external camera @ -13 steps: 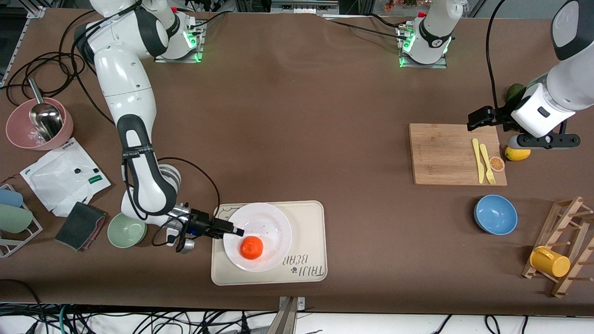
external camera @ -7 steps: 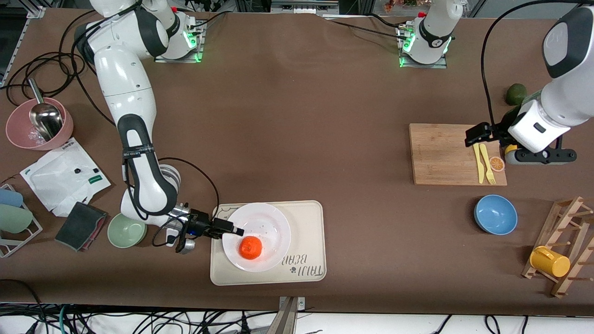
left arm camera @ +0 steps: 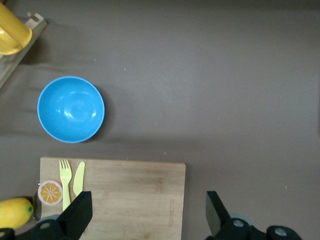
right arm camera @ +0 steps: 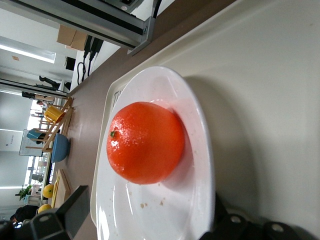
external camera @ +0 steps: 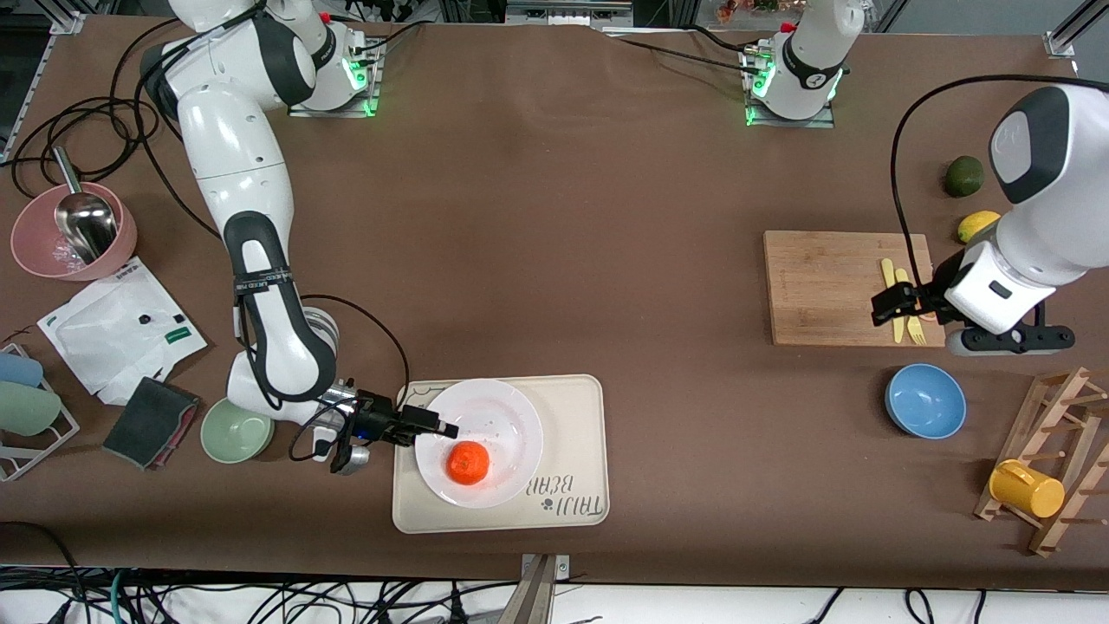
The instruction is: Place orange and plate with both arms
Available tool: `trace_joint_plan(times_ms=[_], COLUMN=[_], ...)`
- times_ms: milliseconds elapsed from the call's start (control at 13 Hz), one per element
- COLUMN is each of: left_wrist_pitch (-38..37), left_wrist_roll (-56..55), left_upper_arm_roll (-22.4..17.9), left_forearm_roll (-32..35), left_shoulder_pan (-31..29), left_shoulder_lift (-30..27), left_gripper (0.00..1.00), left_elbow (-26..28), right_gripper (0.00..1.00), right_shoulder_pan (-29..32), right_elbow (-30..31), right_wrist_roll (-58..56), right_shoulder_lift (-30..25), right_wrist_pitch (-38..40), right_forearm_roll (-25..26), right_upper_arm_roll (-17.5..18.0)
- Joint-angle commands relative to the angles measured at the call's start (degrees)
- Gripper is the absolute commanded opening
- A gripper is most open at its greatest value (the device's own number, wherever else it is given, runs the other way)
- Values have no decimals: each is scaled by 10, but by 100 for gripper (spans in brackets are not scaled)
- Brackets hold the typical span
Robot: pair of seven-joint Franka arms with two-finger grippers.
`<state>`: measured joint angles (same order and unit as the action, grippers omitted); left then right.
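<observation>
Left arm has swung toward the front table edge; right arm has barely moved.
The left gripper [external camera: 892, 305], jaws wide and empty, now hangs over the cutting board [external camera: 823, 286]. The right gripper [external camera: 433, 428], jaws wide, straddles the rim of the plate [external camera: 511, 433], which carries the orange [external camera: 468, 462] on the tray [external camera: 580, 416] near the front table edge.

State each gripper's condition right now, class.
Left gripper: open, empty, over the board.
Right gripper: open at the plate rim, gripping nothing.
</observation>
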<state>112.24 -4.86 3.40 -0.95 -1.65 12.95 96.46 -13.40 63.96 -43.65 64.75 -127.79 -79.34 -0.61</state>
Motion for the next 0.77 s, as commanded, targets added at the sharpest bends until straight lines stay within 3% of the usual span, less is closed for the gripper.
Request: trace_joint_plan(times_ms=[0, 153, 307, 690], left_wrist_pitch=[-4, -4, -15, -157], left_wrist_roll=[9, 11, 8, 12], left_upper_arm_roll=[1, 3, 6, 6], left_forearm_roll=[17, 66, 73, 43], left_shoulder_pan=[-3, -4, -3, -5], left_shoulder_lift=[20, 17, 3, -67], left_gripper=[100, 100, 100, 100], left_elbow=[-41, -41, -41, -42], right_gripper=[100, 100, 100, 100], right_shoulder_pan=[-7, -10, -9, -9], right_elbow=[-11, -11, -11, -11], right_wrist_roll=[3, 3, 18, 38], right_shoulder_lift=[4, 3, -3, -8], right_wrist_pitch=[-2, -2, -1, 2], right_forearm_roll=[11, 16, 71, 116], right_upper_arm_roll=[-5, -6, -10, -12])
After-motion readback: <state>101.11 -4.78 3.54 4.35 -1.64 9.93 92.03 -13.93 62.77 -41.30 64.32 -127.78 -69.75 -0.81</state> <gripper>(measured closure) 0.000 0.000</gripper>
